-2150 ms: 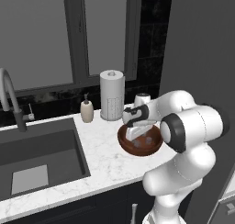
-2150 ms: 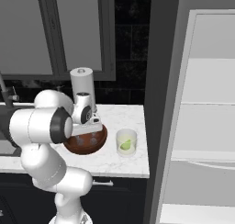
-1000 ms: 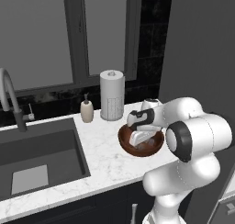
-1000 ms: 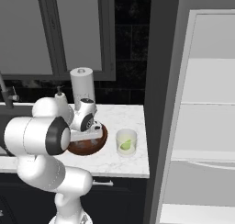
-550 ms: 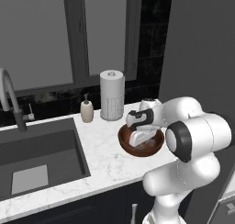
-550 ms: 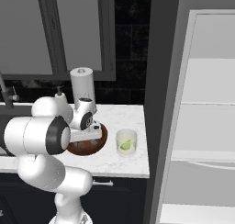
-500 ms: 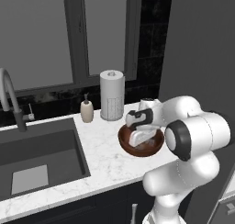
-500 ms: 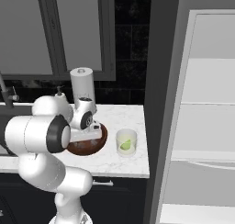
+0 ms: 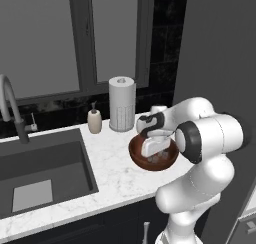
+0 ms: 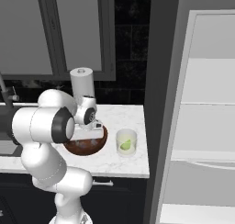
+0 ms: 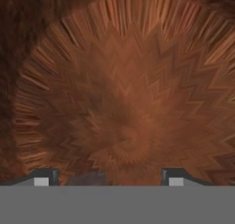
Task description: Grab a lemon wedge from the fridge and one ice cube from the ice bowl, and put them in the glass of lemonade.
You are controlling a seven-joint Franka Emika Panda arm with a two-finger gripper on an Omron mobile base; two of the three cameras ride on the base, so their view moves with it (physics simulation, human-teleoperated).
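Note:
The ice bowl [image 9: 136, 155] [image 10: 85, 148], reddish-brown wood, sits on the marble counter to the left of the glass of lemonade [image 10: 126, 141]. A yellowish-green lemon wedge [image 10: 124, 146] shows inside the glass. My gripper [image 9: 157, 156] [image 10: 94, 137] points down into the bowl, low among pale ice pieces. In the hand view the bowl's wooden floor [image 11: 124, 103] is very close. The gripper [image 11: 111, 178] stands open, with its fingertips [image 11: 45, 177] far apart. A small grey lump lies beside the left one; whether it is touched I cannot tell. The fridge [image 10: 206, 126] stands open at the right, white inside.
A tall white perforated cylinder [image 9: 122, 103] [image 10: 81, 85] stands behind the bowl, with a soap dispenser [image 9: 94, 122] to its left. The sink [image 9: 40, 173] and faucet [image 9: 12, 108] lie farther left. The fridge's grey side [image 9: 220, 53] rises close on the right.
The hand was already down in the bowl and still sits deep inside it. In the last half second it has risen a little.

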